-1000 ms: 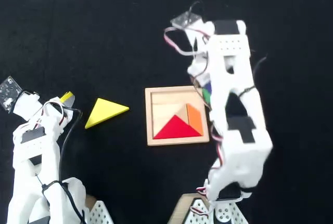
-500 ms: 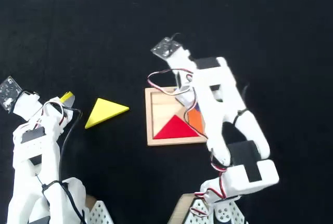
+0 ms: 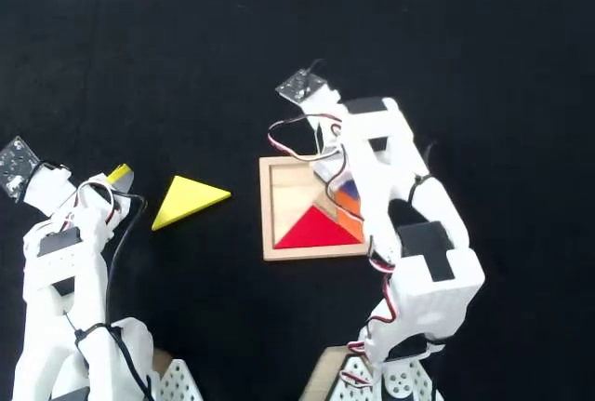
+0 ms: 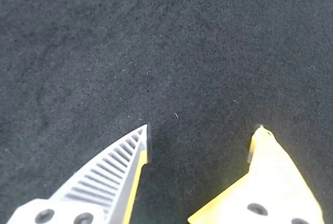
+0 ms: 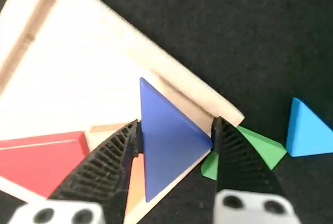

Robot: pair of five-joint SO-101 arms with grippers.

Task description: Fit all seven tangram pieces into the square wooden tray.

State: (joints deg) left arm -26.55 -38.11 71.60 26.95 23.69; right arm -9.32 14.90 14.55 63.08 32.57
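Observation:
The square wooden tray (image 3: 266,210) holds a red triangle (image 3: 314,231) and an orange piece (image 3: 348,207). My right gripper (image 5: 175,125) is shut on a dark blue triangle (image 5: 166,141), which hangs tilted over the tray's far right corner (image 5: 171,73), above the orange piece (image 5: 136,182) and beside the red triangle (image 5: 36,156). A green square (image 5: 260,148) and a light blue triangle (image 5: 304,130) lie on the cloth just outside that corner. A yellow triangle (image 3: 188,200) lies left of the tray. My left gripper (image 4: 202,130) is open over bare black cloth, near the yellow triangle.
Black cloth covers the whole table. The right arm (image 3: 409,224) reaches over the tray's right side and hides the cloth beyond it. The left arm (image 3: 65,252) stands at the front left. The tray's far left part (image 3: 290,189) is bare wood.
The right arm has come down over the tray's far right corner, carrying the blue triangle. The left arm has not moved.

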